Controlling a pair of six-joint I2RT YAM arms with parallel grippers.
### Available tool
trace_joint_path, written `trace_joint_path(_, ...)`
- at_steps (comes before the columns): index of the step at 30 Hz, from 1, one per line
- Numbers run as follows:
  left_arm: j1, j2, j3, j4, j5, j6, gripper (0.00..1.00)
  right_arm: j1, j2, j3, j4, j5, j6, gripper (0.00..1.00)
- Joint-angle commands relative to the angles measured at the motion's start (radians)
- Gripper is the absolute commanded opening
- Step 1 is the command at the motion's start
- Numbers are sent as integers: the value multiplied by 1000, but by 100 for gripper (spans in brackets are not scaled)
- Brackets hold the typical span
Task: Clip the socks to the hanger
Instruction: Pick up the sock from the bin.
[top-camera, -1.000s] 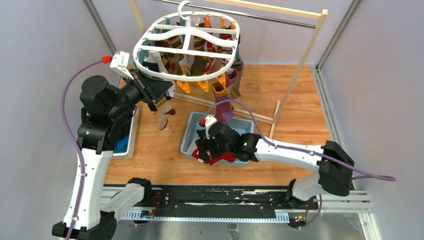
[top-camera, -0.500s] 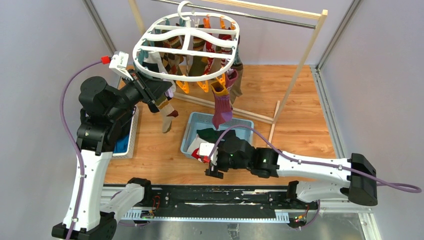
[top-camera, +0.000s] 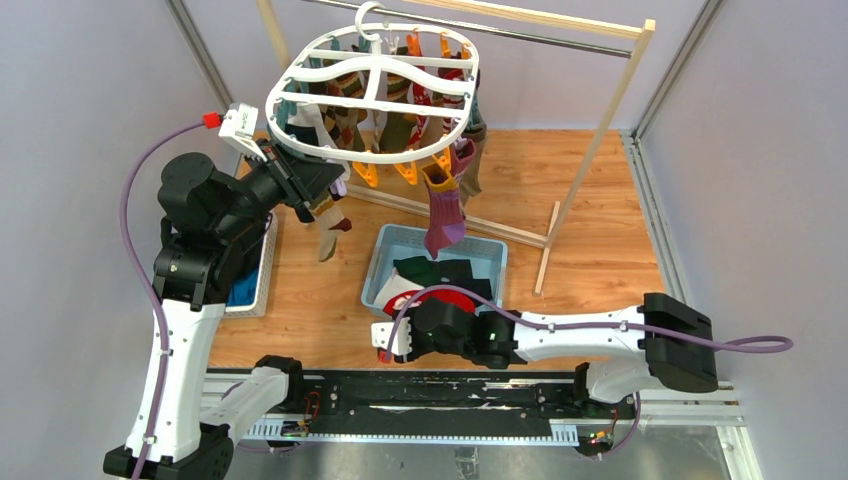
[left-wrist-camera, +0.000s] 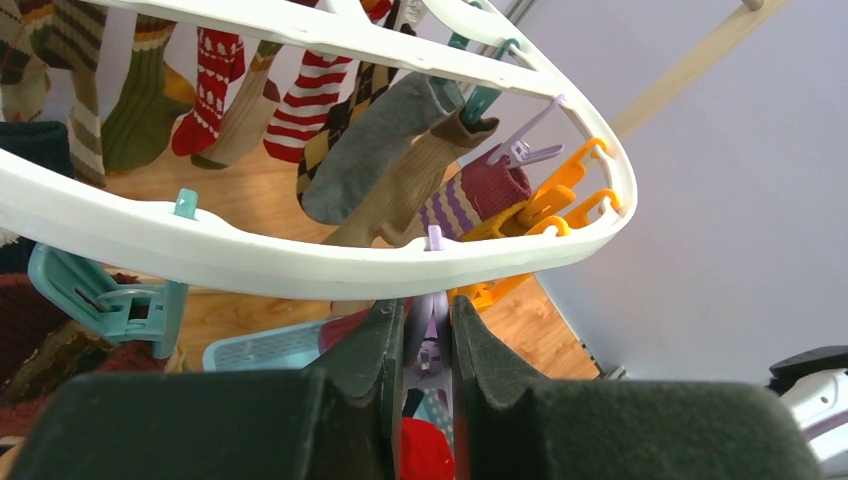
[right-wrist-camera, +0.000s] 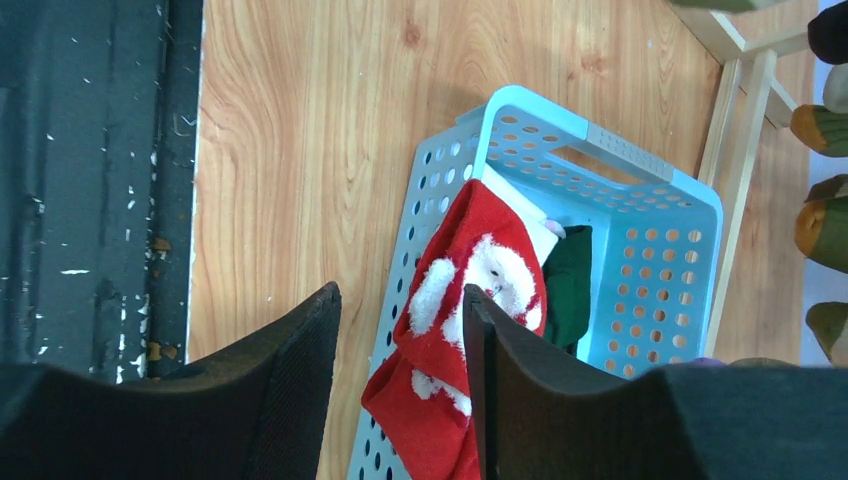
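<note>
The white oval hanger hangs from the rail with several socks pegged under it. My left gripper is at its near-left rim, shut on a purple peg below the frame; a brown striped sock hangs beside it. My right gripper is open and empty over the front rim of the blue basket. In the right wrist view its jaws stand apart above a red sock with white pattern draped over the basket rim, next to a dark green sock.
A wooden-posted rail with a metal bar spans the back. A maroon sock hangs low over the basket. A white basket with blue cloth stands under the left arm. A black strip runs along the near edge.
My right gripper has moved a little toward the near edge and is closing over the red sock on the basket rim. My left gripper stays on the peg; the nearby sock sways.
</note>
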Motion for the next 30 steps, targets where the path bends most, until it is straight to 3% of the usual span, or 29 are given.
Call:
trace_joint_path(1,0,-24,15,-42,37,16,3,25,31,-1,36,91,-62,47)
trace_joint_path(11,1,-22,16,-39,43,7,2,25,25,-47,109,179,-80,29)
trace_joint_path(16,1,-22,31,-46,45,11,2,25,35,-35,51,122,-81,35)
trace_joint_path(20,1,-21,34,-48,45,10,2,25,35,-36,42,109,-80,34)
trace_joint_path(23,1,-21,34,-48,46,10,2,25,40,-34,58,128,-79,26)
trace_joint_path(27,1,-23,32,-50,47,13,2,25,22,-26,102,157,-59,3)
trace_joint_path(30,0,-22,31,-51,49,13,2,24,-2,-19,130,177,-32,0)
